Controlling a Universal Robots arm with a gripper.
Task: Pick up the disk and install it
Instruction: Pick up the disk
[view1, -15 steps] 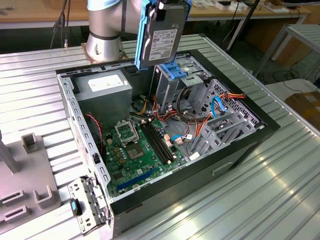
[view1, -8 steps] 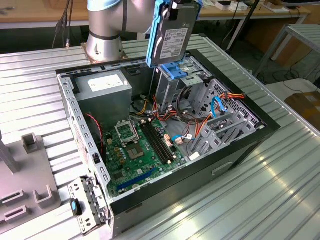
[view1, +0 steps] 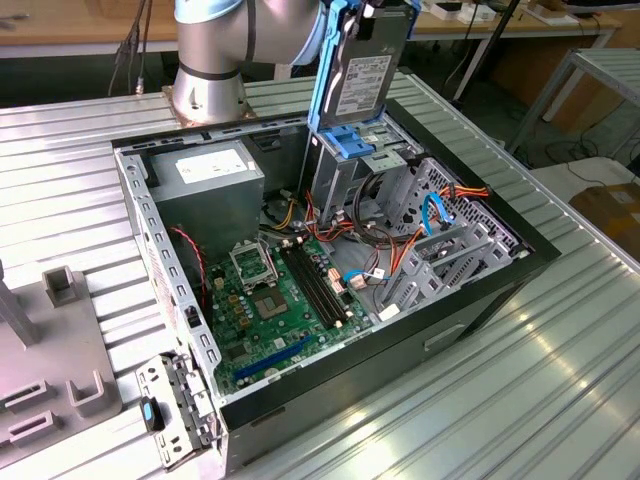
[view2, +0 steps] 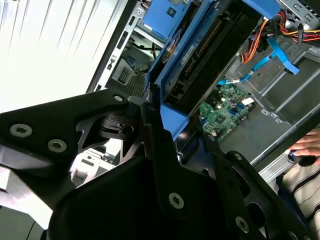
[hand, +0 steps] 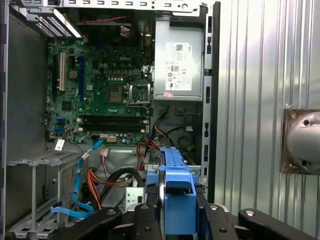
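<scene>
The hand (hand: 178, 209) is clamped on the disk (view1: 365, 75), holding it on edge just above the metal bay (view1: 340, 170), apparently lined up to slide straight down.

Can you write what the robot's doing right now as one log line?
claw: shut on disk | disk: upright, over metal bay in computer case | install: not seated

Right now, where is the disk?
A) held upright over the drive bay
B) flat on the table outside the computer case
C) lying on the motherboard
A: the disk stands on edge between the jaws, directly over the drive bay.
</scene>
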